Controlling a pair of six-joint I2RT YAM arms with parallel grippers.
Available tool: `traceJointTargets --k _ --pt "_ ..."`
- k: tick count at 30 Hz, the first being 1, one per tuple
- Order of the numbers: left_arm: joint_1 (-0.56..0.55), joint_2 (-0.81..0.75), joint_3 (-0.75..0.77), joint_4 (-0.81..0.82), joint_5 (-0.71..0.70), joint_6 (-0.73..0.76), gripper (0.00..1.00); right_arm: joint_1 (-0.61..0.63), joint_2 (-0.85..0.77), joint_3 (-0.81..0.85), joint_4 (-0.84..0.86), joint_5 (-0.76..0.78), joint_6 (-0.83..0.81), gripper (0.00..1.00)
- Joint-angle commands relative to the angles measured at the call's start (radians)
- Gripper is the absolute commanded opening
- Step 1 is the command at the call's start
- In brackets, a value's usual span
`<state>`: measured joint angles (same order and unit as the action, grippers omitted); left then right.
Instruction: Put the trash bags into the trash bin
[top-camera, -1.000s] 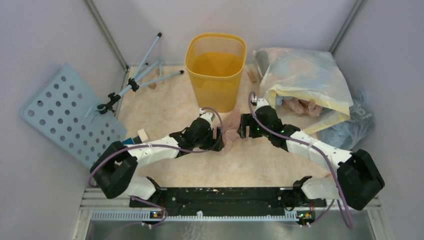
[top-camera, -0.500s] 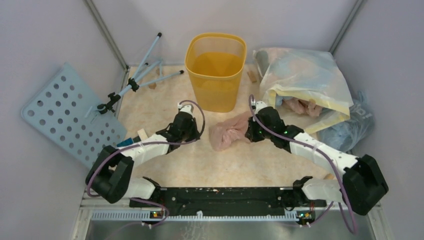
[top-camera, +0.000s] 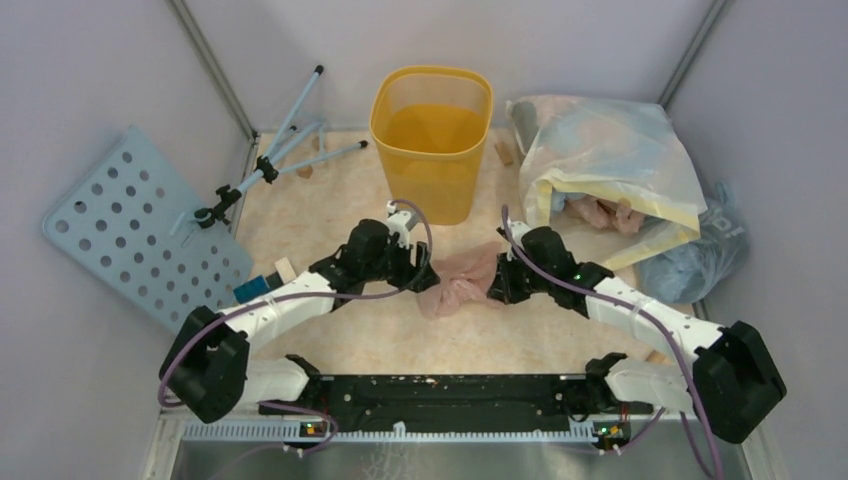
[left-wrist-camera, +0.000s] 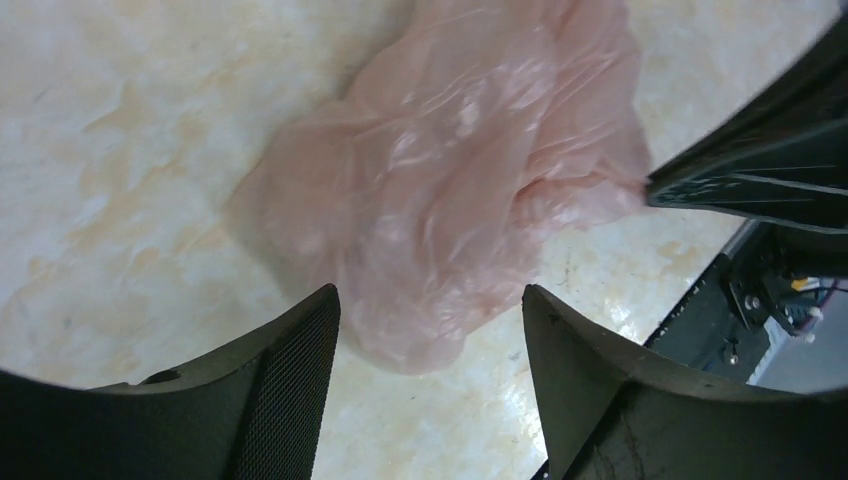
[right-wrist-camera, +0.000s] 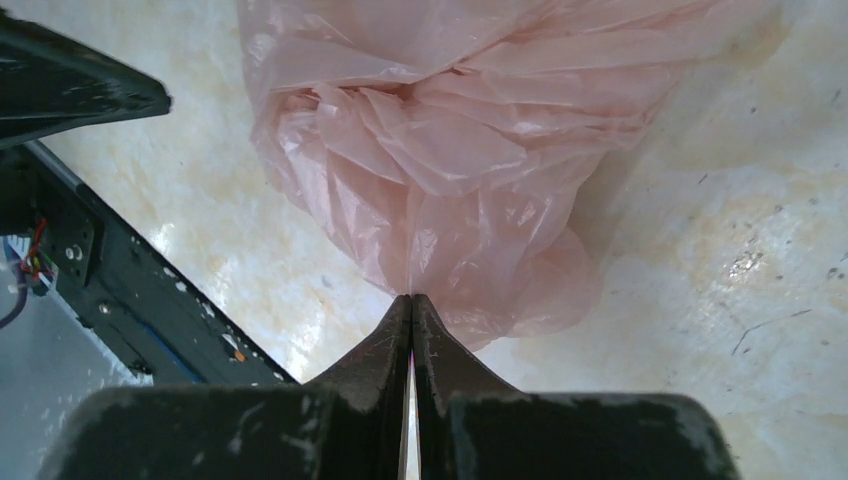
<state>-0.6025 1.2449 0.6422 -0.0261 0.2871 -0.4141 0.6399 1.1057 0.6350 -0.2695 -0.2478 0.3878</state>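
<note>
1 crumpled, glossy, translucent pale pink trash bag (top-camera: 458, 282) lies mid-table (top-camera: 330, 215), clear of the yellow-orange trash bin (top-camera: 430, 190) by the far edge. The right gripper (right-wrist-camera: 411, 300) pinches its right edge tight. The left gripper (left-wrist-camera: 430, 320) hangs spread above its left edge, holding nothing.

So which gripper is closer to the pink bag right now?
Right. The right gripper is shut on a fold at the right end of the pink bag. The left gripper hangs open over its left end, gripping nothing.
</note>
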Motion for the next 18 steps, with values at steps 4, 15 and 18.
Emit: traceJointTargets --k 4,15,18 --pt "-0.057 0.114 0.146 0.031 0.066 0.093 0.74 0.015 0.03 -0.038 0.024 -0.046 0.014 0.0" --pt "-0.204 0.247 0.351 -0.084 -0.021 0.243 0.73 0.03 0.065 -0.169 0.147 0.033 0.093 0.0" --pt "-0.207 0.268 0.36 -0.058 0.012 0.266 0.76 0.03 0.023 -0.205 0.17 0.05 0.105 0.03"
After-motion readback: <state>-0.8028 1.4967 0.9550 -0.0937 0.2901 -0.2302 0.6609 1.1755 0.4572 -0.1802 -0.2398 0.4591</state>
